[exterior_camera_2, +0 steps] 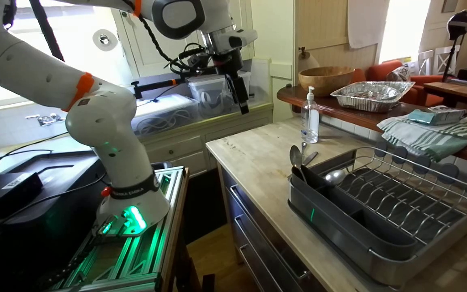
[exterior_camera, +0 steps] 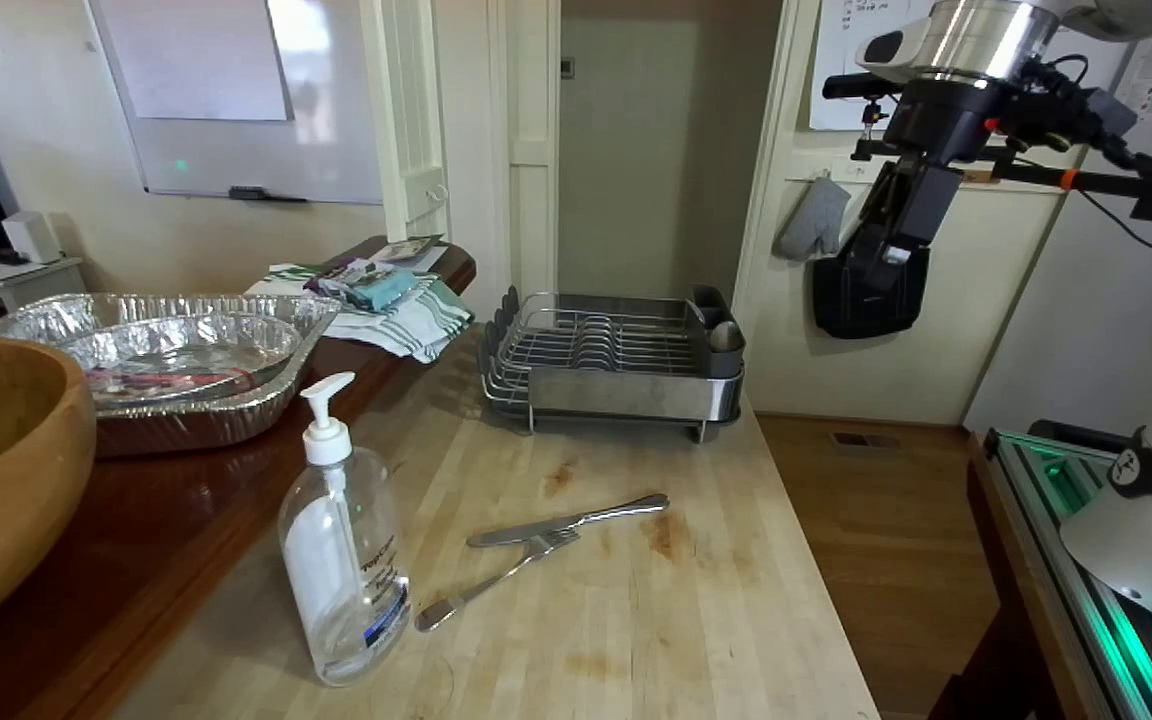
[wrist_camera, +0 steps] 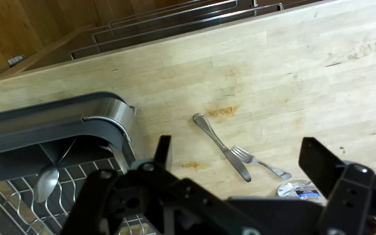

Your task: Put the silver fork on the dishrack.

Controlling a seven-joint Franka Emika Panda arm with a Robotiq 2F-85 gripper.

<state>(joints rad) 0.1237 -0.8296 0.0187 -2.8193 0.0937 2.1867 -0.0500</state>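
Observation:
The silver fork (exterior_camera: 492, 584) lies flat on the wooden counter, tines against the blade of a silver knife (exterior_camera: 626, 507). In the wrist view the fork (wrist_camera: 268, 166) points its handle toward the soap bottle, and its tines meet the knife blade (wrist_camera: 238, 164). The dishrack (exterior_camera: 626, 395) stands at the counter's far end; it also shows in the other views (exterior_camera_2: 339, 233) (wrist_camera: 109, 109). My gripper (wrist_camera: 237, 150) is open and empty, high above the counter. The fork lies between its fingers (exterior_camera: 886, 260) in the picture, well below them. It also shows in both exterior views (exterior_camera_2: 243, 107).
A clear soap pump bottle (exterior_camera: 344, 570) stands beside the fork's handle end. The rack's utensil holder (exterior_camera_2: 363, 219) has spoons (exterior_camera_2: 295, 156) in it. A raised dark ledge bears a wooden bowl (exterior_camera: 16, 480), foil pans (exterior_camera: 196, 425) and towels (exterior_camera: 406, 318).

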